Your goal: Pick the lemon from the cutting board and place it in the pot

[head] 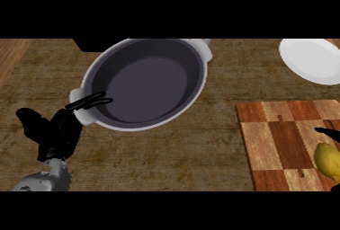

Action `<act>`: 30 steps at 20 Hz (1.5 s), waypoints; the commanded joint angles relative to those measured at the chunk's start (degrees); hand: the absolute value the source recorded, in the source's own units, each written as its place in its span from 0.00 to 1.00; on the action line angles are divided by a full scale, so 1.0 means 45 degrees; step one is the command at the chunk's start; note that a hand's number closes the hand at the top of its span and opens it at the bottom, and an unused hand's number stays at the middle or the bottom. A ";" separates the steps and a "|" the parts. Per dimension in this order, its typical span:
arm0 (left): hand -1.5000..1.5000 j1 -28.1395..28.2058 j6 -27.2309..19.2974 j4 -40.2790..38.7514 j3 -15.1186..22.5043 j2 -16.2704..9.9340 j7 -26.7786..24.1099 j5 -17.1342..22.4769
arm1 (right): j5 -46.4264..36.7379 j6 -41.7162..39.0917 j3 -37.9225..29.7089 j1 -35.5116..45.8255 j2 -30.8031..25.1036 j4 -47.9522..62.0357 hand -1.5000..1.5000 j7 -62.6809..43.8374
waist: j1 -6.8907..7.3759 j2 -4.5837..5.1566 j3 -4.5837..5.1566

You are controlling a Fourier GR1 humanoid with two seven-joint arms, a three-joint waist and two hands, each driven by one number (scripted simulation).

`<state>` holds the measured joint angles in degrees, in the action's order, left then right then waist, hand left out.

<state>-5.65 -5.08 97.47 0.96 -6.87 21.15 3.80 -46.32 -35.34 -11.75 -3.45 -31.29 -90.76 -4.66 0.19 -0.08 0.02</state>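
Below me: brown wood-grain counter (172,152). White plate (312,58) at its far right edge; dark block (90,43), possibly an appliance, far left.

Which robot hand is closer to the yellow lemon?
The right hand. Only its dark fingers show at the view's right edge, just above the lemon on the cutting board. The left hand is far across the counter, beside the pot.

The lemon (327,161) is cut off by the right edge, as is the cutting board (279,148). Only a dark sliver of the right hand (328,133) is seen, so its fingers cannot be judged. The white plate (312,58) is clipped at the corner.
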 commanded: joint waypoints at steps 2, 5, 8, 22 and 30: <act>0.50 -0.1052 0.0265 -0.0383 -0.0149 0.0035 0.0037 0.0237 | 0.0246 0.0636 0.0237 0.0274 0.0330 0.0274 1.00 0.1527 | -0.0091 0.0020 -0.0008; 0.50 -0.0769 0.0631 -0.0294 -0.0718 -0.0092 -0.0165 0.0783 | -0.0260 0.1282 0.0213 0.0147 0.0381 0.0401 1.00 0.1911 | -0.0075 0.0016 -0.0004; 0.50 -0.0789 0.0373 -0.0053 -0.0432 0.0095 -0.0045 0.0292 | -0.0314 0.0735 -0.0092 0.0385 -0.0171 0.0238 1.00 0.2121 | -0.0068 0.0010 -0.0004; 0.50 -0.0827 0.0299 0.0046 -0.0285 0.0230 0.0219 -0.0102 | -0.3263 0.5604 0.4976 0.2743 0.6550 -0.0307 1.00 -0.2171 | -0.0026 0.0009 -0.0008; 0.50 -0.0395 0.0419 -0.0005 -0.0424 0.0409 -0.0144 0.0003 | -0.2753 0.5225 0.4811 0.2501 0.6436 -0.4530 1.00 -0.2840 | -0.0167 -0.0022 0.0000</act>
<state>-5.28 -3.33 98.14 -1.02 -5.96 20.63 2.84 -60.52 -9.28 10.04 8.39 -1.87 -102.28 -16.55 0.02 -0.19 -0.04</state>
